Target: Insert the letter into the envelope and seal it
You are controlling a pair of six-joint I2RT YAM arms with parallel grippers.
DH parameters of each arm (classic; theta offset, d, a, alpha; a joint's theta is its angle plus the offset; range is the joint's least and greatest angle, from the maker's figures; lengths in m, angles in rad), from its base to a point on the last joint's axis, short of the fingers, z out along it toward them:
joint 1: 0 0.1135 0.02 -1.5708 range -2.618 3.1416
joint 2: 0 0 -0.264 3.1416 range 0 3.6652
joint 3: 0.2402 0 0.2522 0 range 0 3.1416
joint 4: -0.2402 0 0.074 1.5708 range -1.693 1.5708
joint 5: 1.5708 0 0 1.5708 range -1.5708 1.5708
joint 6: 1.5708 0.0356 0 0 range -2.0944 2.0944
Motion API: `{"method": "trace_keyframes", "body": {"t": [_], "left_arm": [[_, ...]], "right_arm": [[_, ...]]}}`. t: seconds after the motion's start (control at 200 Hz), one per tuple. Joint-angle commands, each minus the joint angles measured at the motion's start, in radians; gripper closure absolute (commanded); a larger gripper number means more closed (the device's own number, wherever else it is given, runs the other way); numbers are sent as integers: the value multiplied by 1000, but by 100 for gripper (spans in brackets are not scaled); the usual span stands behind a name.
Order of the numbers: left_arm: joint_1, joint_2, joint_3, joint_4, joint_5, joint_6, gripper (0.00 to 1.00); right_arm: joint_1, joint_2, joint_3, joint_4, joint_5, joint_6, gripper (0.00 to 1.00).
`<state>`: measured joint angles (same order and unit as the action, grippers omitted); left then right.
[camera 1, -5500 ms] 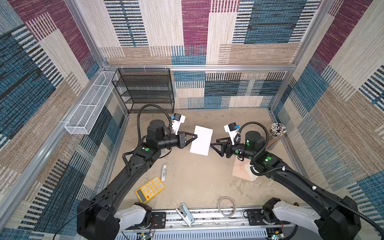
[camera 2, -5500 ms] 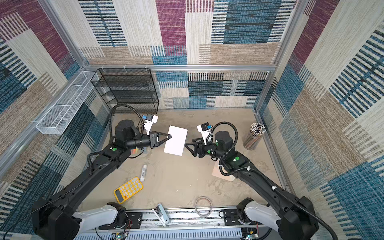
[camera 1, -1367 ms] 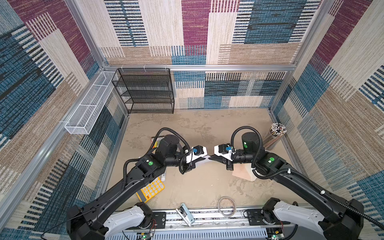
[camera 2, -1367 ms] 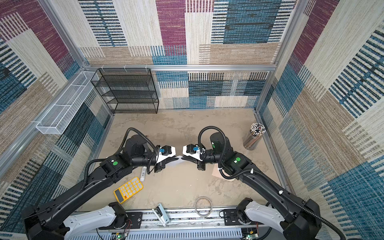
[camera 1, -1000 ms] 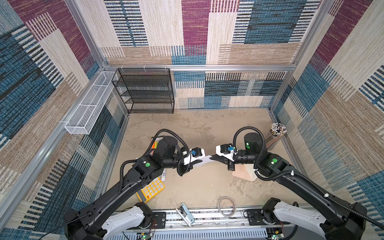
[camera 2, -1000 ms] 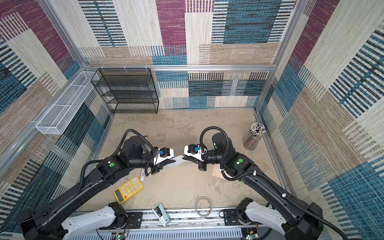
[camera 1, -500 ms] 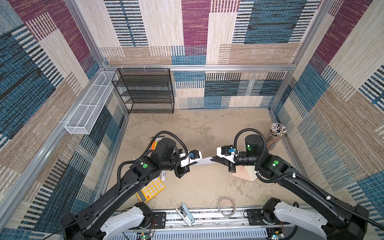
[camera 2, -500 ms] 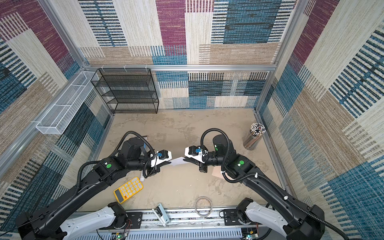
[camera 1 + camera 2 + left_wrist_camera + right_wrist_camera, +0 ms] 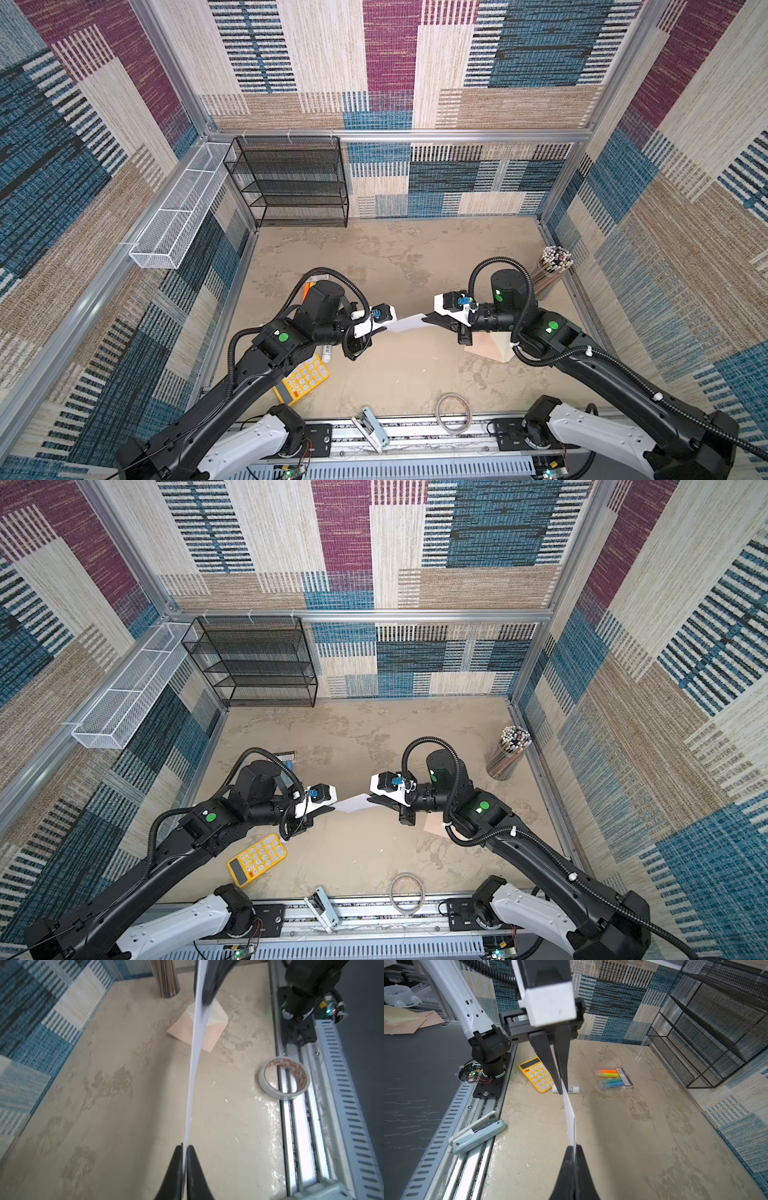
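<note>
**Top views.**
- The letter (image 9: 409, 323): a white sheet held clear of the table in both top views. It spans the gap between the left gripper (image 9: 383, 329) and the right gripper (image 9: 429, 321).
- Long axis: it runs from gripper to gripper. Each gripper pinches one end.
- The envelope (image 9: 488, 348): pale peach, flat on the table under the right arm's wrist and partly covered by it. It lies beyond the right gripper, on the far side from the letter.
- In a top view only a corner of the envelope (image 9: 433, 826) shows past the arm, beside the letter (image 9: 352, 804).
- Nearer arm, as judged: the right.

**Left wrist view.**
- Left gripper (image 9: 185, 1147): jaws closed on the sheet's edge.
- The letter (image 9: 193, 1068) shows edge-on, as a narrow white band running away to the right gripper (image 9: 205, 995).
- The envelope (image 9: 180, 1028) lies on the table below the band's far end. Its cream flap is showing, so it is probably open.

**Right wrist view.**
- Right gripper (image 9: 573, 1148): jaws closed on the letter (image 9: 569, 1113).
- The left gripper (image 9: 561, 1089) clamps the opposite end.
- The envelope is out of this view.
- No green border can be made out at this angle.

**Note.** The coming move likely turns on carrying the sheet toward the right arm's side and down to the envelope's mouth.
</note>
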<state>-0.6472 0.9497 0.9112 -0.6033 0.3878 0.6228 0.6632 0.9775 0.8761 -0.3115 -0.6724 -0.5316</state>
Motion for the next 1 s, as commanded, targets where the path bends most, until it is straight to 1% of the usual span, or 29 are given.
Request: {"method": "trace_keyframes", "body": {"t": [0.0, 0.341, 0.516, 0.606, 0.756, 0.801, 0.937, 0.967, 0.997], "left_arm": [[4, -10, -6, -60, -18, 0, 100], [15, -30, -15, -44, 2, -8, 100], [15, -33, -9, -33, 45, -13, 100], [18, -35, -7, -16, 65, -35, 100], [19, -27, 1, -10, 69, -69, 100], [19, -20, 7, -17, 61, -78, 100], [18, 1, 24, -44, 65, -93, 100], [19, 2, 26, -44, 66, -97, 100], [19, 4, 28, -43, 61, -102, 100]], "right_arm": [[3, -6, 4, 3, 0, 4, 100], [3, -2, 4, 6, -7, 9, 100], [4, 1, 2, 10, -15, 13, 100], [3, -5, -9, 41, -5, 39, 100], [3, -41, -40, 100, 6, 63, 79], [3, -46, -43, 104, 5, 66, 77], [3, -44, -46, 100, 9, 67, 76], [4, -45, -46, 100, 15, 68, 73], [3, -42, -45, 101, 21, 70, 64]]}}
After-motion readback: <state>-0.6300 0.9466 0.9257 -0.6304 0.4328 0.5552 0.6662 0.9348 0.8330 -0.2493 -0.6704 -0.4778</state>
